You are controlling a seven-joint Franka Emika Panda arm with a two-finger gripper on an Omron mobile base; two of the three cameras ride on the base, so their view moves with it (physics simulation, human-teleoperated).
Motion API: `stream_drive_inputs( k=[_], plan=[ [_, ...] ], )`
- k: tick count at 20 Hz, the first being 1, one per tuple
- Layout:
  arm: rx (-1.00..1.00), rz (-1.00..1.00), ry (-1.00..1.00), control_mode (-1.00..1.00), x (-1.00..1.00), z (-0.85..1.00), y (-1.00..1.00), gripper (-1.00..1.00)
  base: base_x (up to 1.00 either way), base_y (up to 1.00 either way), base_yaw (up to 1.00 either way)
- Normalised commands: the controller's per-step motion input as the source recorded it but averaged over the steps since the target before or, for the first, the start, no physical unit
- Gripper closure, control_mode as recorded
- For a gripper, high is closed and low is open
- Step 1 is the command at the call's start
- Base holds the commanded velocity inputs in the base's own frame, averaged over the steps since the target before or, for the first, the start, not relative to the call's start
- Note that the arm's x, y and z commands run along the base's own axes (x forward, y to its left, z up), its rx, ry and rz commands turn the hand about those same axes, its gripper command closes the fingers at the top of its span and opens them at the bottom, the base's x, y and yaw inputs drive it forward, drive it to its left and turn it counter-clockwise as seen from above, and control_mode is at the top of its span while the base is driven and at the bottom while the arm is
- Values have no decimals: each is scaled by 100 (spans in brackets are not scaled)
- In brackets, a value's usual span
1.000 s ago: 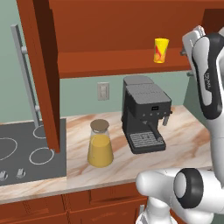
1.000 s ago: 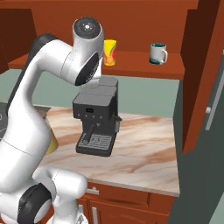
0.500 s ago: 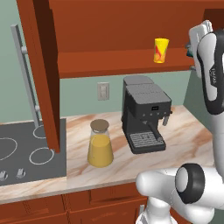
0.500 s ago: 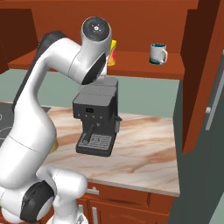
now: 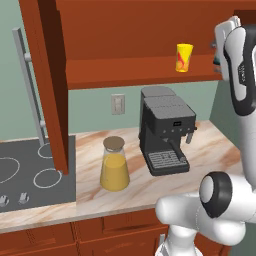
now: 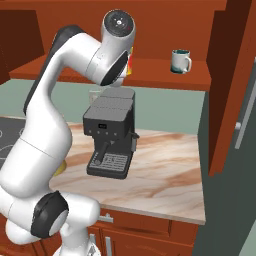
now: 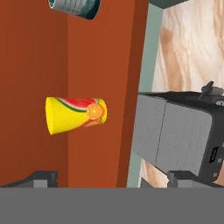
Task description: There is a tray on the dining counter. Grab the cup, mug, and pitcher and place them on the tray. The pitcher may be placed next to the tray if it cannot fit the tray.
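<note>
Marbled stone counter [image 5: 210, 145] is running under a wooden wall shelf [image 5: 125, 70], with a black stovetop [image 5: 30, 172] sitting at its far left in the left base view. Just right of the stovetop, the pitcher [image 5: 114, 164] is standing upright on the stone, its brown lid on and orange-yellow liquid filling its lower half. Further right, a dark coffee machine [image 5: 164, 131] is standing against the wall. Above it, the cup [image 5: 183, 57] is sitting upright on the shelf, and the white arm is rising at the right edge to shelf height. In the right base view the mug [image 6: 180, 61] is standing on the same shelf, well to the right of the arm's wrist, its handle pointing right. In the hand view, which is rolled sideways, the gripper [image 7: 111, 179] is holding its jaws spread wide and empty; the cup [image 7: 75, 114] is lying ahead of them, apart from both tips and nearer the left fingertip [image 7: 41, 178] than the right, while the mug [image 7: 74, 8] is showing at the top edge
</note>
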Motion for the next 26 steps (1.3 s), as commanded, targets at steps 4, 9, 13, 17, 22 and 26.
stream_drive_inputs(
  k=[4, 9, 13, 17, 22, 26],
  plan=[
    [0, 0, -5, -100, 33, 0, 0, -100, 0, 0, 0],
    [0, 0, -9, -100, 38, 0, 0, -100, 0, 0, 0],
    [0, 0, -8, -100, 21, -4, 0, -100, 0, 0, 0],
    [0, 0, -1, -100, 10, -6, 0, -100, 0, 0, 0],
    [0, 0, 0, -100, 22, 0, 0, -100, 0, 0, 0],
    [0, 0, 0, -100, 26, 0, 0, -100, 0, 0, 0]
  ],
)
